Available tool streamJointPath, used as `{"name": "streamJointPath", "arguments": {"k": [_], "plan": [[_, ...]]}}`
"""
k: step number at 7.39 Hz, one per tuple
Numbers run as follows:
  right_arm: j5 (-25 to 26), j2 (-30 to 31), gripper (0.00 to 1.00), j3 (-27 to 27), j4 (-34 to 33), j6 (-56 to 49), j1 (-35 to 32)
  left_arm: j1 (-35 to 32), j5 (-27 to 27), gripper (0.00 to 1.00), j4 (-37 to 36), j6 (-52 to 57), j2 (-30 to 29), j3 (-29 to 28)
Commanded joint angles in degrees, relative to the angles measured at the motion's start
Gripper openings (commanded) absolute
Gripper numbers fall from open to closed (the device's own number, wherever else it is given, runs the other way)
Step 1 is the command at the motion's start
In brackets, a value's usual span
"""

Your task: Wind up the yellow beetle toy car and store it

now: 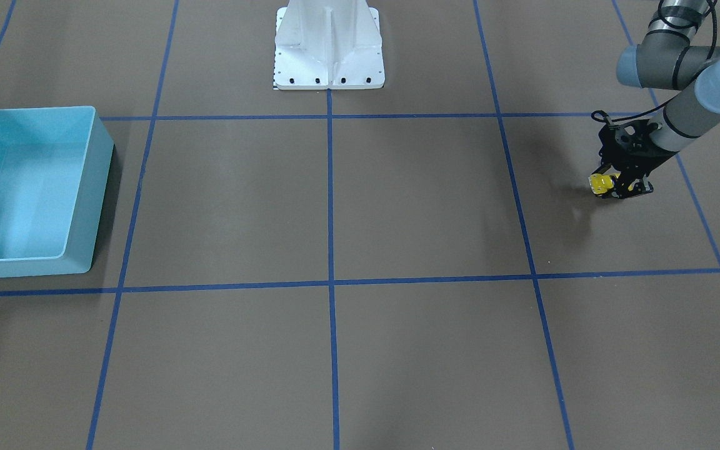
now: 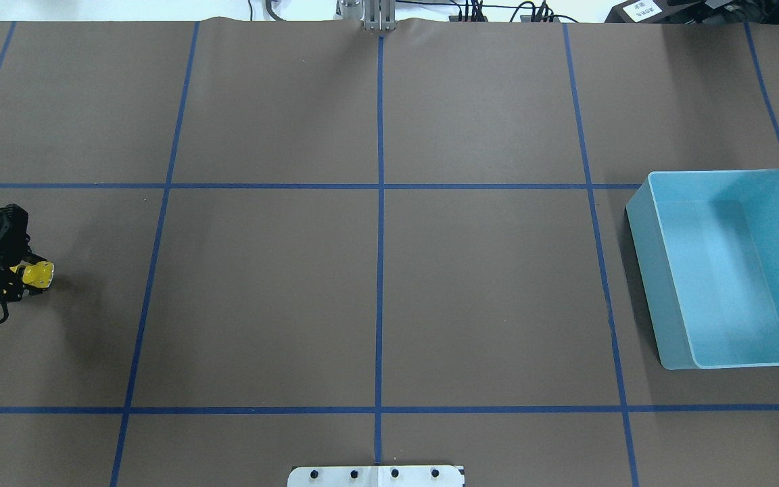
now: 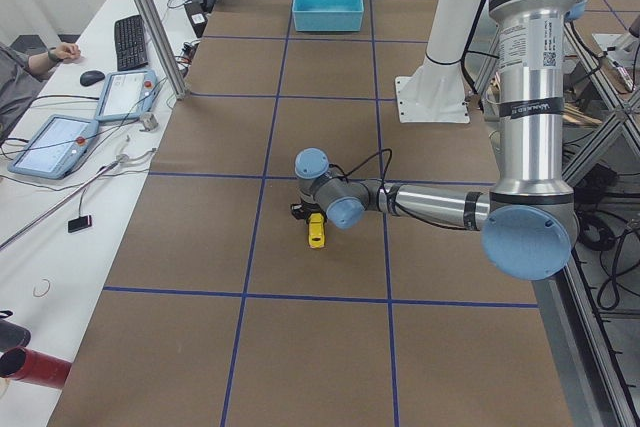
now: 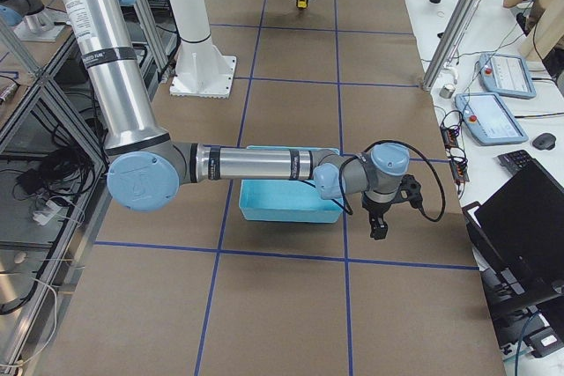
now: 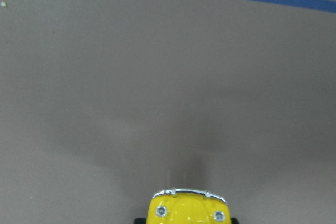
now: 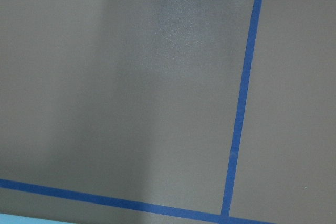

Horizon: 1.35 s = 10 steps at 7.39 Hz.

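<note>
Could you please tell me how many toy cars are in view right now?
1. The yellow beetle toy car is held in the left gripper near the table's left end, far from the blue bin. I see no other.

The beetle toy car [image 2: 38,274] sits gripped in the left tool [image 2: 27,278] at the far left end of the counter [image 2: 376,297]. The bin [image 2: 643,270] stands on the counter at the opposite, right end, well apart from the car. The robot's base [image 2: 376,476] is midway between them at the near edge.
</note>
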<state>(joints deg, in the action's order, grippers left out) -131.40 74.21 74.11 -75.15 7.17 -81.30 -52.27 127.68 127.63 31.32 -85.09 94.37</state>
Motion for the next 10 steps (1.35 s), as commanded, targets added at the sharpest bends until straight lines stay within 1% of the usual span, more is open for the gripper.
{"name": "streamJointPath", "arguments": {"k": [1,5,8,10], "plan": [[0.0,0.0,1.0,0.0,0.0,0.0,0.0,0.1,0.1,0.0,0.1,0.1,0.0,-0.3],[0.0,-0.1,1.0,0.0,0.0,0.0,0.0,-0.1,1.3,0.0,0.5,1.0,-0.1,-1.1],[0.0,-0.1,1.0,0.0,0.0,0.1,0.0,-0.4,1.5,0.0,3.2,1.4,0.0,-2.5],[0.0,-0.1,1.0,0.0,0.0,0.1,0.0,-0.9,2.6,0.0,3.4,1.5,0.1,-2.8]]}}
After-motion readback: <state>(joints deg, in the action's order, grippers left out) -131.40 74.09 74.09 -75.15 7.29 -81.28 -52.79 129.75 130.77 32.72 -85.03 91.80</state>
